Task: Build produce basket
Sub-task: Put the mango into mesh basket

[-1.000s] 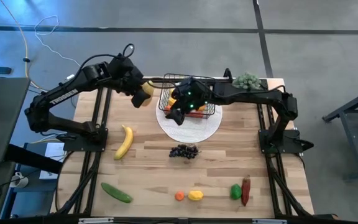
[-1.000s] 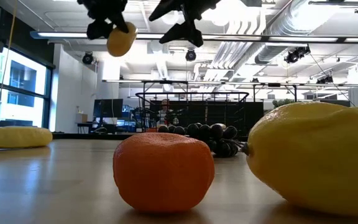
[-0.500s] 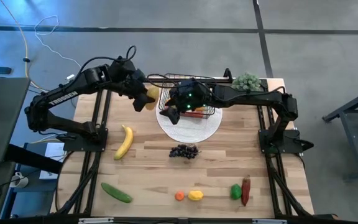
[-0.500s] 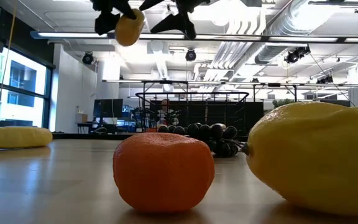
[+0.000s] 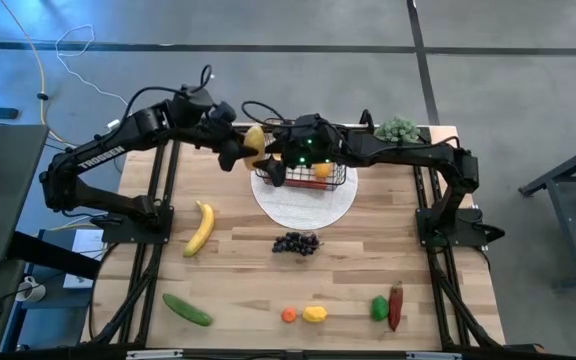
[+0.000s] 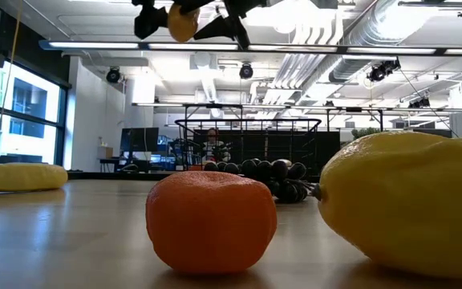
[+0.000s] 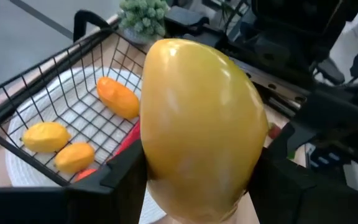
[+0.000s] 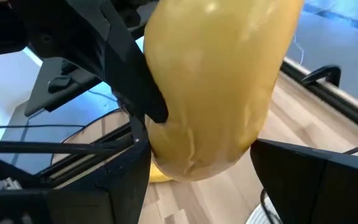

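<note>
So the yellow mango [image 7: 201,118] is up in the air right at the left edge of the black wire basket [image 5: 303,172], pinched in the left gripper [image 5: 236,152]. The right gripper [image 5: 273,172] is right up against it too, its fingers spread on either side of the mango, but I can't tell if they touch it. The basket sits on the round white plate [image 5: 304,203] at the back of the desk [image 5: 248,280], with a couple of orange and yellow pieces inside. Left out on the desk: banana [image 5: 200,228], grapes [image 5: 296,243], cucumber [image 5: 186,309], small orange [image 5: 288,315], lemon [image 5: 314,314], green pepper [image 5: 379,308] and red chili [image 5: 396,306].
</note>
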Robot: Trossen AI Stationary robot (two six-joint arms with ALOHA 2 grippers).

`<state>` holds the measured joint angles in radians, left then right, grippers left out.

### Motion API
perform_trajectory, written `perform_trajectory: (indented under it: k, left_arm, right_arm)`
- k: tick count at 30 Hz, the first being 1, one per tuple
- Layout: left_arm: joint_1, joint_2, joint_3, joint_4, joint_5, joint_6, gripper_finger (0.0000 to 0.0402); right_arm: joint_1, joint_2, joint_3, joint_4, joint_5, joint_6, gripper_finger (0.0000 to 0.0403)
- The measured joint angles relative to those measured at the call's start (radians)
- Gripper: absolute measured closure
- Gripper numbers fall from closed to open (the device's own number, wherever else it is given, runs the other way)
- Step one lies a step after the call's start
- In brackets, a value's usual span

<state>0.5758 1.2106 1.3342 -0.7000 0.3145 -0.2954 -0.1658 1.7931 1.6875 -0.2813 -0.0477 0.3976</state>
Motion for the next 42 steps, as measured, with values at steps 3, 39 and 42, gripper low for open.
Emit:
perform_trajectory:
  k: [3, 39, 42]
  left_arm:
    - [0.0, 0.0, 0.0, 0.032, -0.005, -0.02, 0.0188]
    - [0.032, -0.008, 0.003, 0.211, -0.014, -0.058, 0.0188]
    - [0.032, -0.008, 0.003, 0.213, -0.014, -0.056, 0.0188]
  right_arm:
    - [-0.008, -0.001, 0.0, 0.011, 0.019, -0.002, 0.0148]
    - [-0.085, -0.01, -0.002, 0.205, -0.129, 0.017, 0.0191]
    - [-0.085, -0.01, -0.002, 0.212, -0.127, 0.017, 0.0213]
